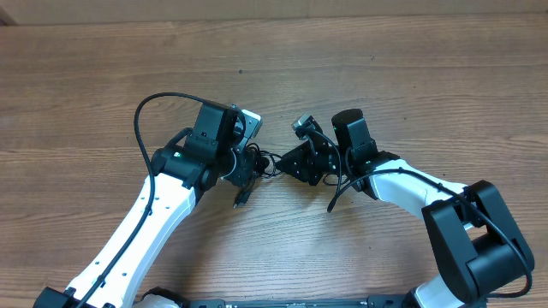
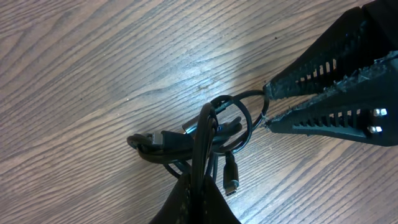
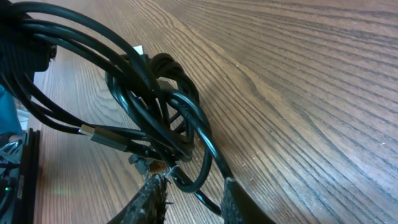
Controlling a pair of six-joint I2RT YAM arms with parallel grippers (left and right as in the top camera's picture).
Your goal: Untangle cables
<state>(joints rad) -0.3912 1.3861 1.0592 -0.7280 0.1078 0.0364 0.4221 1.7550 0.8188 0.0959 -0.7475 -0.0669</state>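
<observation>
Two grippers are facing each other across one small knot of cables (image 2: 186, 140). Closest in, the left gripper (image 2: 198, 196) is clenching several strands, which are running up out of the knot straight into its pinched tips. Just past those tips a small plug (image 2: 231, 177) is pointing downward, and the remaining loops are overlapping above the bench (image 2: 93, 62); whether they are resting on it or hanging just off it is hard to make out. Farther out, the right gripper (image 2: 267, 109) is pointing in from the side, its tips sitting slightly parted around the outermost loop. Whether it is squeezing that loop or only bracketing it, I cannot tell. From overhead, both grippers are covering most of the knot, leaving a few loops and one loose end (image 1: 241, 198) showing. Individual strands are crossing too tightly to follow.
</observation>
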